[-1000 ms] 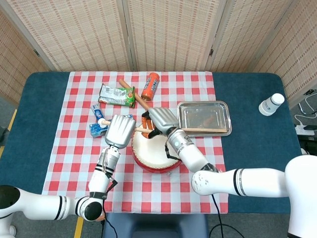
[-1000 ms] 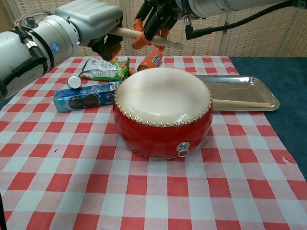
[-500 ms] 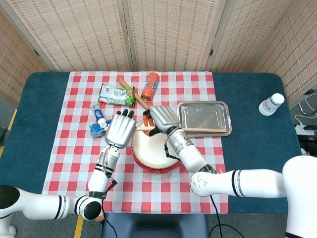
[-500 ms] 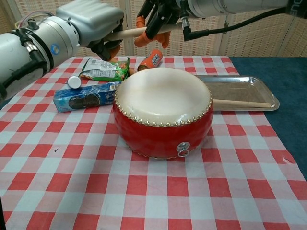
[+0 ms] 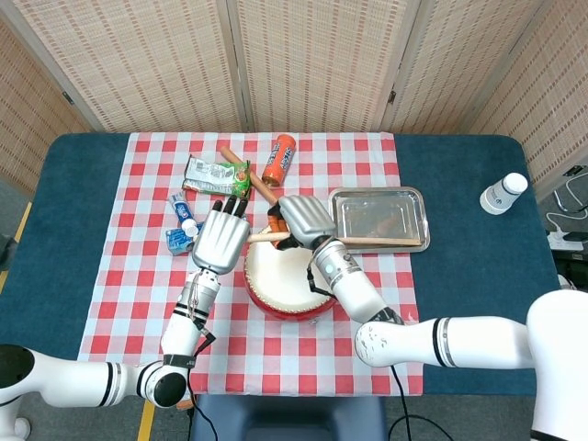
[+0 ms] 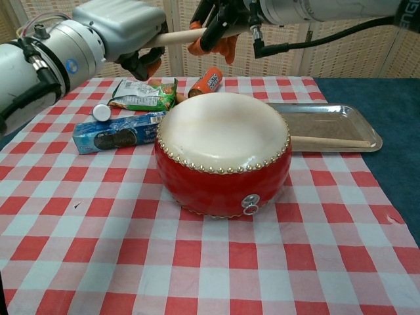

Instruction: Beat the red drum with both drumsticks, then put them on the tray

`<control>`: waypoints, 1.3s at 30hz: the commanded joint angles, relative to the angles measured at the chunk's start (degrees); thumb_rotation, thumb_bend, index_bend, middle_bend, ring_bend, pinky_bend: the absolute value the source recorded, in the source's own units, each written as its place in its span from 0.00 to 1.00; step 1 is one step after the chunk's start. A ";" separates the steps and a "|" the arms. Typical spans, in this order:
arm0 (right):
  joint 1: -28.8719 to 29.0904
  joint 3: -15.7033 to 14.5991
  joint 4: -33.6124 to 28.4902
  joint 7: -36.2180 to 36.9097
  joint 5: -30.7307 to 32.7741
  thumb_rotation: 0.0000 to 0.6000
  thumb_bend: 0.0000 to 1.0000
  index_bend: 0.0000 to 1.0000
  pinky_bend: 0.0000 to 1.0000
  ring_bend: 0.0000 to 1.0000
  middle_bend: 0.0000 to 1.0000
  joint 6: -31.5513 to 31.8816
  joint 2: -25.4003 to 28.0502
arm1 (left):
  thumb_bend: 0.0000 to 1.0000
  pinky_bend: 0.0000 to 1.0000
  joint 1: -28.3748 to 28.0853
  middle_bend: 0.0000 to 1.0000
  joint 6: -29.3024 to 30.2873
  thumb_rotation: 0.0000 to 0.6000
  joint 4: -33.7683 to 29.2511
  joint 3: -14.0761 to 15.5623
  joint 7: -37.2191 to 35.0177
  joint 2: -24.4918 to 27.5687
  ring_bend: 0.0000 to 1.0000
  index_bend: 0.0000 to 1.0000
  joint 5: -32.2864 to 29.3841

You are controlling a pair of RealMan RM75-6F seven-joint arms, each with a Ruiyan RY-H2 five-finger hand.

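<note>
From the head view, both hands are covering their own grips, so the fingers are mostly hiding behind the silver hand backs. The left hand [image 5: 220,243] is showing dark fingertips stretched forward over the cloth, and whether it is pinching the drumstick [image 5: 265,236] I cannot tell. The chest view is cropping both hands at its top edge, yet it is showing the right hand [image 6: 220,20] curling dark fingers around that drumstick [image 6: 180,36], which is hanging level, high above the red drum [image 6: 223,154]. The chest view is showing more of the drum's red side; the head view is showing its pale skin [image 5: 283,272]. The second drumstick [image 5: 381,242] is lying across the front rim of the tray [image 5: 378,198], just right of the drum. Compared with 1 second ago, the held stick is sitting higher and flatter, and the left fingertips are reaching further out.
</note>
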 commanded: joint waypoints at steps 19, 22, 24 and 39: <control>-5.13 0.22 -2.58 0.58 -3.99 1.00 0.40 1.00 0.59 0.71 0.79 -0.05 3.35 | 0.49 0.29 2.16 0.11 -1.78 1.00 0.62 -2.31 -5.00 3.12 0.10 0.00 -3.30; -5.89 0.20 -3.33 0.66 -4.27 1.00 0.40 1.00 0.59 0.71 0.79 -0.19 4.39 | 0.49 0.28 2.62 0.11 -2.13 1.00 0.84 -2.76 -6.24 3.78 0.10 0.00 -3.82; -6.38 0.16 -3.81 0.65 -4.49 1.00 0.40 1.00 0.59 0.71 0.79 -0.13 5.04 | 0.49 0.28 2.90 0.11 -2.49 1.00 0.97 -2.86 -6.97 4.28 0.10 0.00 -4.03; -10.66 -0.40 -6.37 1.76 -6.39 1.00 0.40 1.00 0.59 0.72 0.79 0.14 10.05 | 0.49 0.28 5.99 0.09 -3.76 1.00 2.61 -2.79 -13.10 7.67 0.10 0.00 -3.91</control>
